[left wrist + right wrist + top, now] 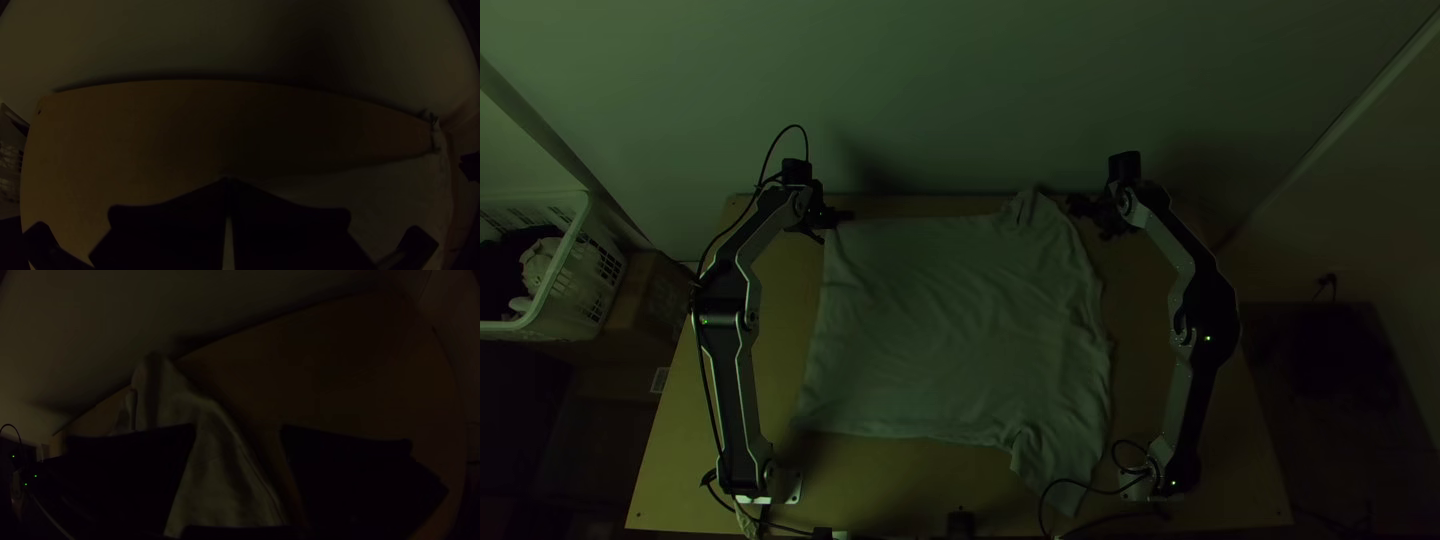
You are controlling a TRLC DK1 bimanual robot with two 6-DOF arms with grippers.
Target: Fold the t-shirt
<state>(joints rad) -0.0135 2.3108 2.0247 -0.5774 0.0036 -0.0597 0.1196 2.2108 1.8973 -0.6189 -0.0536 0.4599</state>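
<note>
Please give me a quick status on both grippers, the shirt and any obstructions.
Left gripper shut at a t-shirt corner, hold unclear. Right gripper open beside far sleeve. T-shirt spread, lightly wrinkled. Black cable crosses near sleeve.

Plain pale-grey t-shirt, light-brown table, black and silver-grey arms, white basket, green lights

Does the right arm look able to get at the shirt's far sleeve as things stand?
Probably yes. The right gripper is beside the far sleeve, its fingers apart, and I see nothing blocking the way. Its height above the cloth is hard to judge.
</note>
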